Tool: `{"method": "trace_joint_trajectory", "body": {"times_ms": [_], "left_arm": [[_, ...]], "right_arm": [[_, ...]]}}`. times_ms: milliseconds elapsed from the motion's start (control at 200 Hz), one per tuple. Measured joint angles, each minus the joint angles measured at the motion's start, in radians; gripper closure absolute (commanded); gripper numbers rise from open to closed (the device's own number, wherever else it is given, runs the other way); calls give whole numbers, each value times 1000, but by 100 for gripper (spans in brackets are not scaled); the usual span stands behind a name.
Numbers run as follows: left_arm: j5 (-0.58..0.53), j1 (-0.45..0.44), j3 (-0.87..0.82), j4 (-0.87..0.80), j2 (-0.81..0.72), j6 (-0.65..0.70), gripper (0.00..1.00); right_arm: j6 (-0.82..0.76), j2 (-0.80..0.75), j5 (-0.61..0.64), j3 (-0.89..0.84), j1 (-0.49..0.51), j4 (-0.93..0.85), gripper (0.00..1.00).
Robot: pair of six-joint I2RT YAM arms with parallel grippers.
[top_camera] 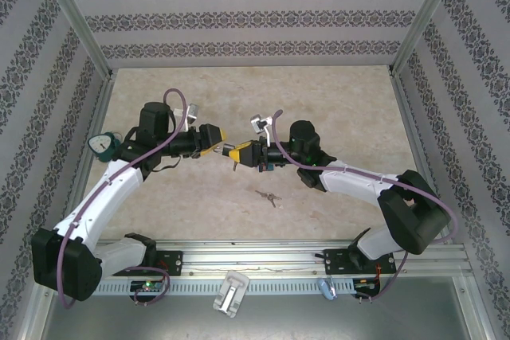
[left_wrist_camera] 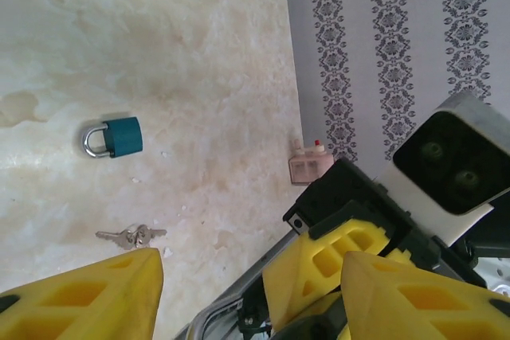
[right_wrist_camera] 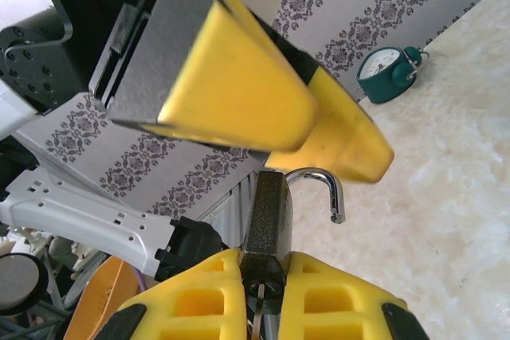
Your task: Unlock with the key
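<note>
My right gripper (right_wrist_camera: 264,264) is shut on the lower end of a dark padlock (right_wrist_camera: 267,212). Its chrome shackle (right_wrist_camera: 319,185) stands swung open, one leg free in the air. A key (right_wrist_camera: 259,308) sits in the keyhole at the bottom, between my yellow pads. My left gripper (left_wrist_camera: 255,308) is open. Its two yellow fingers (right_wrist_camera: 239,77) hover just above the padlock's top and touch nothing. From above, the left gripper (top_camera: 217,142) and the right gripper (top_camera: 237,151) meet tip to tip over the middle of the table.
A teal padlock (left_wrist_camera: 111,137) lies shut on the marble table, with a loose bunch of keys (left_wrist_camera: 131,236) (top_camera: 267,196) near it. A teal round timer (top_camera: 102,146) (right_wrist_camera: 388,73) stands by the left wall. Patterned walls close in three sides.
</note>
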Motion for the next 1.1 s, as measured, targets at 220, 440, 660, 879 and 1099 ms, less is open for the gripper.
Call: {"method": "trace_joint_trajectory", "body": {"times_ms": [220,440,660,879,1099], "left_arm": [[0,0,-20,33,-26,-8,49],[-40,-4,-18,13,-52,6,39],[-68,-5,24,23,-49,12,39],[-34,-12,29,59,-15,0,40],[-24,-33,29,45,-5,10,45]], "right_arm": [[18,0,20,0,-7,7,98],[24,0,30,0,-9,25,98],[24,6,23,0,-4,31,98],[24,23,22,0,2,34,98],[31,24,24,0,0,49,98]]}}
